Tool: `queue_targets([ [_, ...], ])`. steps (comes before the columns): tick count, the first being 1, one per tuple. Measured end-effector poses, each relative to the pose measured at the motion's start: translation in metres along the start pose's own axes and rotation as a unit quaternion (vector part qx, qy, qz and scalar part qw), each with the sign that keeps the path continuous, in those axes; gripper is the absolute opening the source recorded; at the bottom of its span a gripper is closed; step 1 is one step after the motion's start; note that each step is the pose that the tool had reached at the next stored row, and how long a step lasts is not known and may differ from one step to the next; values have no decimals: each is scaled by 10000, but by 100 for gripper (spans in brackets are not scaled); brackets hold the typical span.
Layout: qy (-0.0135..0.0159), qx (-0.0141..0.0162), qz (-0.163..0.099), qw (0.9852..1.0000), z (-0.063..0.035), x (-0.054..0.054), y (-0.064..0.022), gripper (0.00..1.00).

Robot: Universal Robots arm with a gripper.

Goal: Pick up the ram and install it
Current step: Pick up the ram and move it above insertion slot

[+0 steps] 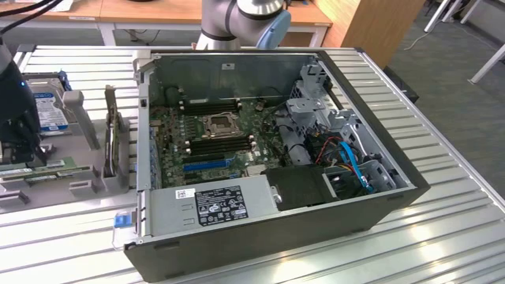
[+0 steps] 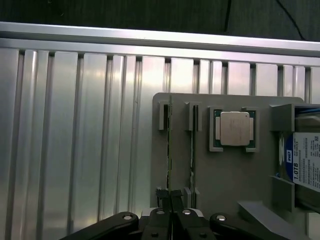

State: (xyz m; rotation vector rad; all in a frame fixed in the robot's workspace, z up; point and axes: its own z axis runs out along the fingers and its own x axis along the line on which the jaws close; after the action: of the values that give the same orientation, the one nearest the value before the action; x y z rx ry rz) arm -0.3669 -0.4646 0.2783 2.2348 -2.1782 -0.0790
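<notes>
A slatted metal surface [image 1: 442, 236] carries an open computer case [image 1: 316, 242], laid on its side with the panel off, most likely so that the motherboard [image 1: 177, 139] faces up for a reach from above. The arm [image 1: 245, 21] is based at twelve o'clock of the case, and its dark wrist end [image 1: 16, 118] hangs low over a grey holder [image 1: 87, 127] at nine o'clock of the case, on the exterior view's left. The holder appears to sit just beside the case to keep the spare parts within one short swing. A hard drive [image 2: 305, 165] rests in its own walled bay there. On the board, black memory slots [image 1: 221, 144] lie at six o'clock of the processor socket [image 1: 217, 124], with more at twelve o'clock; whether any is filled cannot be told.

In the wrist view the hand [image 2: 171, 196] has its fingers drawn together on one end of the ram [image 2: 170, 145], by the look of it pinching the thin board. The ram sits in the holder, not yet in the case, standing on edge between small slotted posts, an arrangement that seems meant to offer its narrow top edge to a pinch. A second stick [image 2: 192, 145] stands just beside it in the same fashion, and the square silver processor chip [image 2: 234, 128] lies flat in a framed pocket between the sticks and the drive.
</notes>
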Motion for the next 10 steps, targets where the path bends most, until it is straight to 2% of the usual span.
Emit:
queue_targets([
  [10,-1,1,25,10000,-260,-6,13,12],
])
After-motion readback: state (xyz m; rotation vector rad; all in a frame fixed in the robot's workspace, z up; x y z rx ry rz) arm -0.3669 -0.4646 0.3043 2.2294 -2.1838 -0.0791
